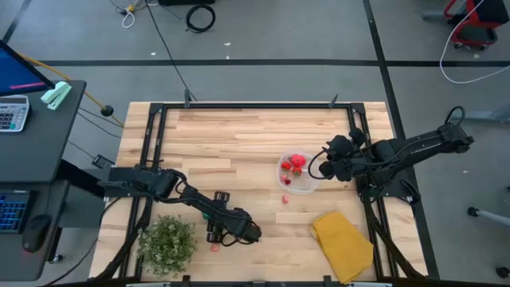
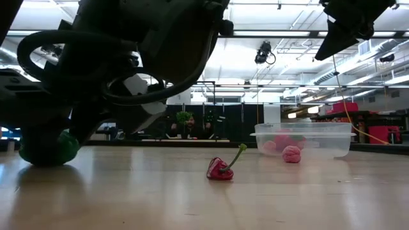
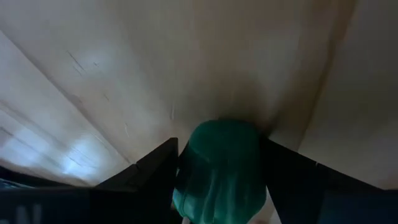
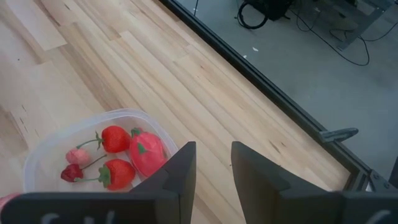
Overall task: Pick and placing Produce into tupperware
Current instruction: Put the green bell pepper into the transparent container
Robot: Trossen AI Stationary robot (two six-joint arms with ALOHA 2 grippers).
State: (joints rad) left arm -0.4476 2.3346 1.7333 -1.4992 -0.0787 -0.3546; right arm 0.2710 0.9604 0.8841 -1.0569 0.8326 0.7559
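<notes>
My left gripper (image 1: 213,229) is low at the table's near left part and shut on a green toy vegetable (image 3: 221,171), which also shows in the low view (image 2: 48,150). A red piece with a green stem (image 2: 220,169) lies on the wood a clear gap away from it (image 1: 215,247). The clear round tupperware (image 1: 296,173) stands right of centre and holds several red and pink pieces (image 4: 118,158). A pink piece (image 2: 291,154) lies on the table in front of it (image 1: 284,199). My right gripper (image 4: 211,168) hovers open and holding nothing beside the tupperware's right rim. My left gripper pinches the green toy vegetable (image 3: 205,186) between its two fingers (image 3: 155,177), one on each side of it. The fingers come at it from above, slanting down. In the low view the green piece's underside (image 2: 45,161) sits on the table.
A bushy green plant (image 1: 167,241) stands near the near left corner, close to my left arm. A yellow folded cloth (image 1: 343,237) lies at the near right. The table's far quarter is bare wood (image 1: 239,135), bounded by a black frame (image 1: 263,104).
</notes>
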